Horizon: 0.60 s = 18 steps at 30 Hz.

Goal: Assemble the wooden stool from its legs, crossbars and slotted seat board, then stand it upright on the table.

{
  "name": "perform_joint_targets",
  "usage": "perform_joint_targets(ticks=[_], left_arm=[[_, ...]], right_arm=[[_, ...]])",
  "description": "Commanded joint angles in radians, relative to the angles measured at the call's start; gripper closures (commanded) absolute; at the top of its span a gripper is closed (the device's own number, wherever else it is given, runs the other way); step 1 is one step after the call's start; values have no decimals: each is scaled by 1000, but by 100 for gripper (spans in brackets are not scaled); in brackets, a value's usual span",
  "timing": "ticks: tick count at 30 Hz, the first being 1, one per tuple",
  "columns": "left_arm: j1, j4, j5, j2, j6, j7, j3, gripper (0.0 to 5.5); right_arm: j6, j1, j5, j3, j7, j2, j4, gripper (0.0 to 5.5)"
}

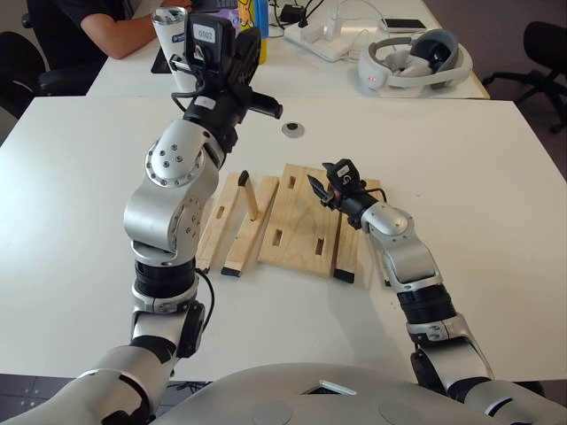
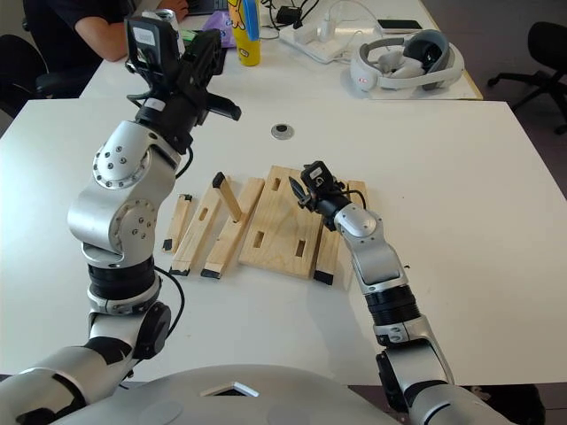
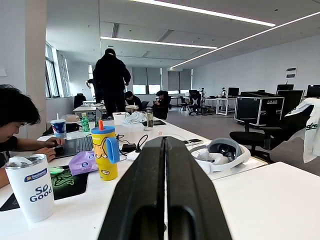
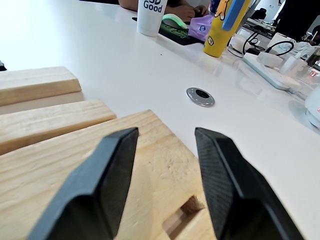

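The slotted seat board (image 1: 301, 226) lies flat in the middle of the white table (image 1: 461, 168). Wooden legs and crossbars (image 1: 217, 226) lie side by side to its left, one short piece (image 1: 252, 197) standing up from them. Another wooden bar (image 1: 347, 248) lies along the board's right edge. My right gripper (image 1: 329, 188) hovers low over the board's far end, open, with nothing between its fingers (image 4: 112, 165); a slot (image 4: 187, 207) sits just under them. My left gripper (image 3: 165, 145) is raised high over the table's far left edge, shut and holding nothing.
A round metal grommet (image 1: 293, 129) is set in the table beyond the board. On the table behind stand a yellow bottle (image 3: 105, 155), a white cup (image 3: 30, 187), a headset (image 1: 412, 62) and cables, with a person seated there.
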Motion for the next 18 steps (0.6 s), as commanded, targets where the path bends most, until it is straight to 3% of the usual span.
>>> perform_joint_targets(ticks=[1, 10, 13, 18], left_arm=[[236, 147, -41, -33, 117, -8, 21, 548], [101, 94, -39, -33, 39, -8, 13, 548], [56, 66, 25, 6, -67, 8, 18, 548], [-33, -45, 11, 108, -30, -8, 125, 529]], right_arm=[[15, -16, -1, 9, 16, 1, -23, 340], [20, -22, -4, 17, 14, 12, -22, 340], [16, -22, -6, 14, 11, 12, -16, 340], [16, 8, -5, 0, -5, 10, -31, 340]])
